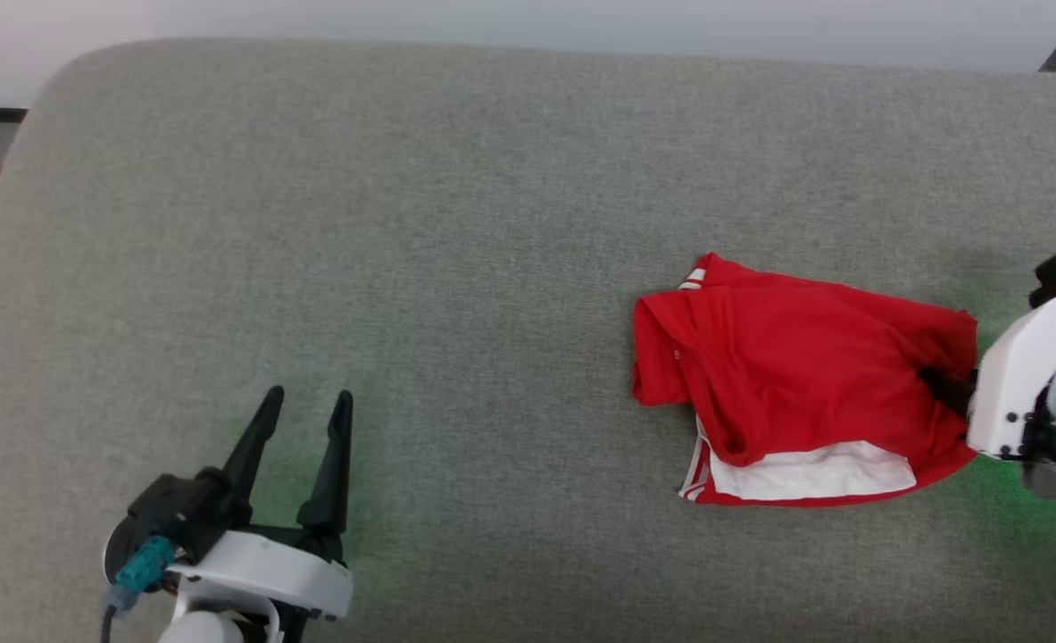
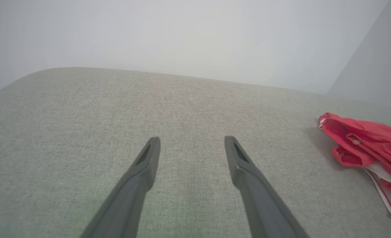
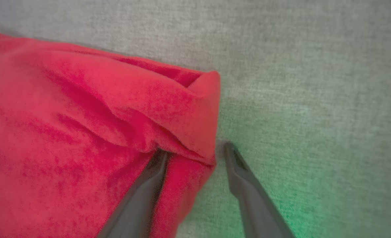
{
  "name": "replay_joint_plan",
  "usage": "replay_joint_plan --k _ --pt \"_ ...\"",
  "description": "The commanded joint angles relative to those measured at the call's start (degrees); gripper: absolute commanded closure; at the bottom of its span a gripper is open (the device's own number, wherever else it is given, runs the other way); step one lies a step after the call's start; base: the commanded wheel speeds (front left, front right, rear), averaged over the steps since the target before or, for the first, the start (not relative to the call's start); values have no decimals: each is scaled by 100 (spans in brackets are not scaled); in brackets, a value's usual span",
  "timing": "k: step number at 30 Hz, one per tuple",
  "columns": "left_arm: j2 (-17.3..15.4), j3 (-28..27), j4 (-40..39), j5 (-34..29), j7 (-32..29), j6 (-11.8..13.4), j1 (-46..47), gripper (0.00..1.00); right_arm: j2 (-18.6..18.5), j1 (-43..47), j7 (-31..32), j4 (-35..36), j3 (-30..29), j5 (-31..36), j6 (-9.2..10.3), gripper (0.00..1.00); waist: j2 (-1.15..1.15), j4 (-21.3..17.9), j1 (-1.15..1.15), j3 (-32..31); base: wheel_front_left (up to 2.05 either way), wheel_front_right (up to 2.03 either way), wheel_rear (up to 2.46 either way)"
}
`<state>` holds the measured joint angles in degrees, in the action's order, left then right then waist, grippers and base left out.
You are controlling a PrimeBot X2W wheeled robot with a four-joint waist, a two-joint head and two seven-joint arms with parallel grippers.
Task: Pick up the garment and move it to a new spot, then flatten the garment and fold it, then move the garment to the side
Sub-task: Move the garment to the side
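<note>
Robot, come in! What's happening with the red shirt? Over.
Left gripper open, away from garment. Right gripper open, astride garment's edge. Garment crumpled on grey cushion. No obstacle seen.

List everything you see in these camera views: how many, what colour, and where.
garment: one, red with white striped trim, bunched on the right of the surface
surface: one, grey fabric, spanning the head view
wall: one, pale, behind the surface
left gripper: one, dark fingers, open, over bare surface at lower left
right gripper: one, dark fingers, open, astride the garment's right edge
</note>
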<state>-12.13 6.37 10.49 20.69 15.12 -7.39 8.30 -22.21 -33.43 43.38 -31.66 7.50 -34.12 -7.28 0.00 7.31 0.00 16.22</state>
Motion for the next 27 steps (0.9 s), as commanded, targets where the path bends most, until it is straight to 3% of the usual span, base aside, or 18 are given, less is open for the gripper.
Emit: replay_joint_plan --k 1,11,20,27 --pt "-28 -33 5 21 -2 -10 89 0 386 412 -152 -128 391 -115 -37 100 0 -104 0 -10 0 0 0" --pt "-242 133 -315 -131 -2 -11 255 0 -193 463 -1672 630 31 -443 -18 100 0 -853 0 -2 0 0 0" --pt "-540 417 -652 -210 -2 -11 599 0 -550 790 -2098 641 -926 -506 -19 100 0 -1564 0 209 0 0 0" --pt "-885 758 -743 -287 -3 -11 1105 0 -498 649 -2440 216 -1625 -253 -19 100 0 -1960 0 437 0 0 0"
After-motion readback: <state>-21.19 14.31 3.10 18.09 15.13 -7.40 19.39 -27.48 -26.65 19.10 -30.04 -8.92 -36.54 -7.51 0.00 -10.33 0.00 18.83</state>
